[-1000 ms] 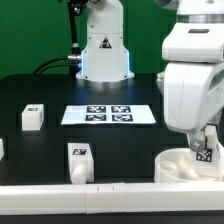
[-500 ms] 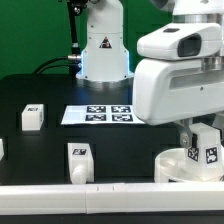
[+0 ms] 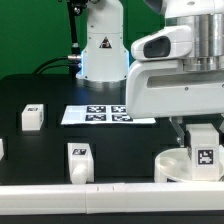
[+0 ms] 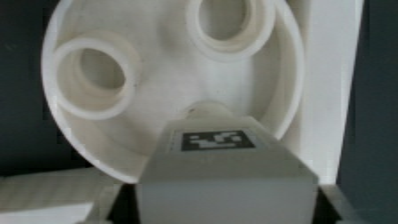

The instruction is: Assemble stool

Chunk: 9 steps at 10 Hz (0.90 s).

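Wrist view is showing the gripper (image 3: 203, 132) seemingly clamping a leg (image 4: 217, 150) by its flat sides, just over the seat (image 4: 160, 90) at the exterior view's right, both looking like stiff, light, slippery plastic.

Arm (image 3: 175, 85) still at ext.-view right; leg (image 3: 204, 148) prob. more square-on.

One green backdrop (image 3: 30, 25), plain, across the upper left and upper centre of the frame. One desk (image 3: 45, 92), flat matt black top, filling the middle band. One marker board (image 3: 95, 115), lying flat at mid-frame on the desk. One white ledge (image 3: 50, 192) along the bottom edge. One dark cable (image 3: 73, 38), upper left. Light even and soft.
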{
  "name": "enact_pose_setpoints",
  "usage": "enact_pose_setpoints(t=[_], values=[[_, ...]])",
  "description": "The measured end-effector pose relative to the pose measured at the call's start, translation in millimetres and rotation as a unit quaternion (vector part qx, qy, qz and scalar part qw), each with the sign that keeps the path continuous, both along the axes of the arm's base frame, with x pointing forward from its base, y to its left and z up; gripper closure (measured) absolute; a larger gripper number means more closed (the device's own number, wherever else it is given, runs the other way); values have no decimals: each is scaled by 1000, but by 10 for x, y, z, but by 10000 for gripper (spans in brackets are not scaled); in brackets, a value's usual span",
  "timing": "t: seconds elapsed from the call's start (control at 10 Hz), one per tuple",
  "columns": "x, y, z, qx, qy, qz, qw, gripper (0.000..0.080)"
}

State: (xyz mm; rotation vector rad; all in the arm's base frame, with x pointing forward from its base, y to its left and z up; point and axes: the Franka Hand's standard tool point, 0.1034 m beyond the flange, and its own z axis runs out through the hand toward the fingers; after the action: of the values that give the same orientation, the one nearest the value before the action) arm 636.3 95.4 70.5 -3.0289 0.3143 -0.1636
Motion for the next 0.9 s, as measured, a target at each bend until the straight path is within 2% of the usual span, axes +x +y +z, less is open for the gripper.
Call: enact_pose_setpoints(t=[0.2,0.4,0.7,0.8,0.9], values=[[-16,78,9,17,12,-152,988,465],[-43,116,-1,55,-1,-329,943,465],[-31,100,13,70,6,-389,919,463],[-28,106,16,76,10,-421,904,463],[-22,125,31,101,24,-522,847,463]])
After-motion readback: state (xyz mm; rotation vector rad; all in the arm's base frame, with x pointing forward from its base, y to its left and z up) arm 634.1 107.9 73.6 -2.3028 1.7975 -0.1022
